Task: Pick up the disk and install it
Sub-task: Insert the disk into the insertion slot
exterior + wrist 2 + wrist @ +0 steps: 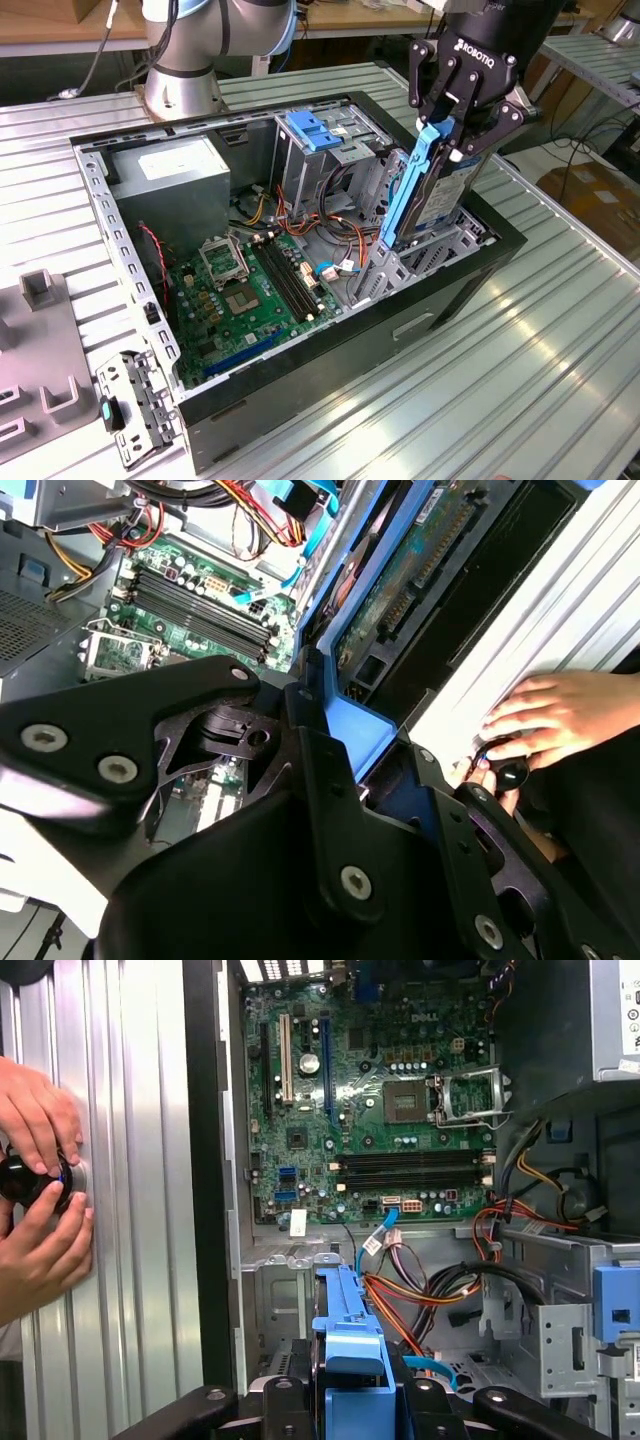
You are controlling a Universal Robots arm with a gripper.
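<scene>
My gripper [452, 130] is shut on the disk [440, 195], which hangs on edge with its blue side bracket [405, 190] facing the exterior view's left. The disk's lower end reaches down into the metal drive bay [420, 262] at the right end of the open computer case [330, 350]. The second wrist view shows the disk's green circuit side [405, 595] and blue bracket [345, 730] running away from the black fingers [310, 750]. In the first wrist view the blue bracket [350, 1345] sits between the finger links above the bay.
Inside the case lie the motherboard [250, 290], a grey power-supply box [175, 175], coloured cables [330, 225] and a blue latch [315, 128] on a metal cage. A person's hands [40, 1180] hold a black knob on the ribbed table beside the case. A grey fixture [40, 350] lies left.
</scene>
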